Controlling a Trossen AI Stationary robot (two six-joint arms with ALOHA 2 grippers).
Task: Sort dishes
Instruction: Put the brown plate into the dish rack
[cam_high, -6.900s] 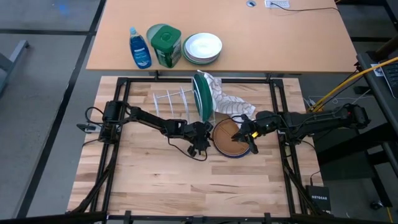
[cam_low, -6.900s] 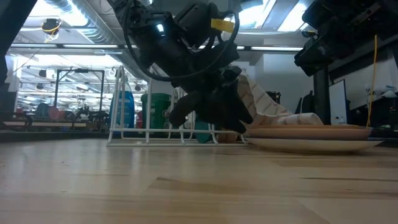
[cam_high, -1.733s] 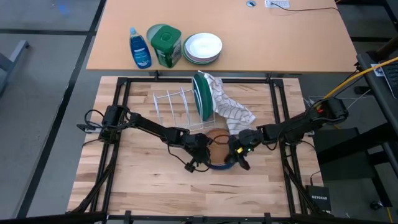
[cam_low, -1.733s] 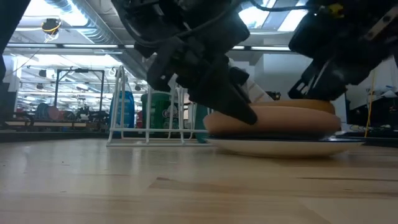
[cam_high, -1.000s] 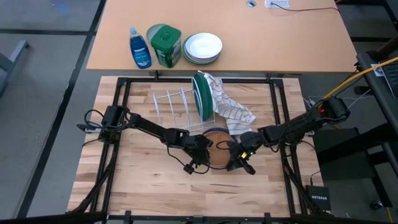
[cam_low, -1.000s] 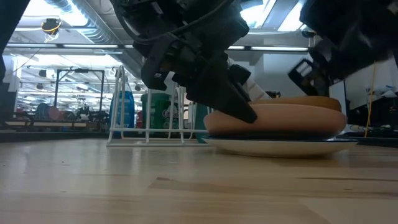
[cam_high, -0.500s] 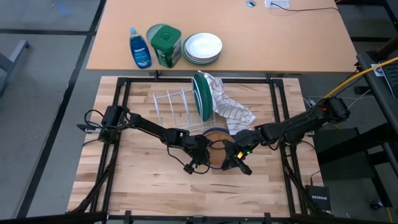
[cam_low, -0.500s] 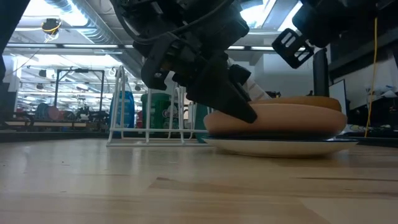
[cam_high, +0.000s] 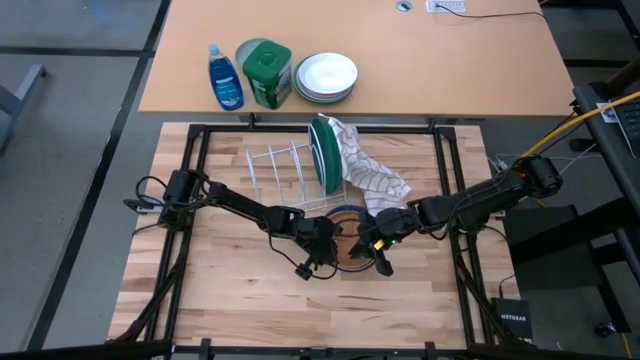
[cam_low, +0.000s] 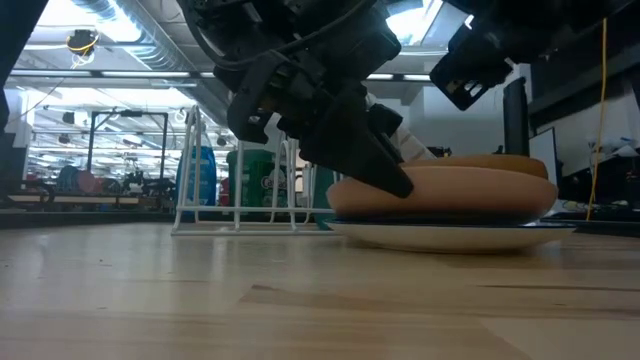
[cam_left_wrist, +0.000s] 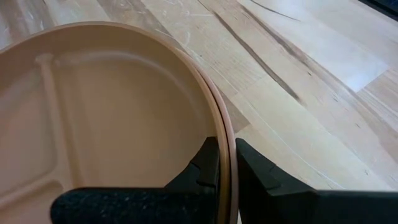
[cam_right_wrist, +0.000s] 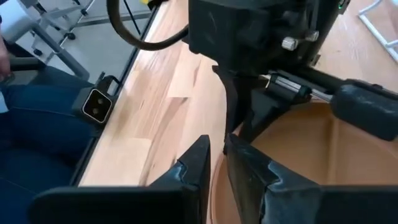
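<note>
A: Where's the left pincer (cam_left_wrist: 225, 163)?
B: Clamped on the rims of both brown plates (cam_left_wrist: 118, 118), low over the bench (cam_high: 240, 290), in front of the wire rack (cam_high: 275, 172).

A: And the stack?
B: 2 brown plates on the blue dish (cam_low: 450, 234); the green plate (cam_high: 325, 155) stands on edge by the rack.

A: How will they handle?
B: Probably stiff, light and slick; pinch deep across the rim.

A: The right pincer (cam_right_wrist: 216, 163)?
B: Nearly closed, well above the stack; whether it holds anything, I cannot tell.
</note>
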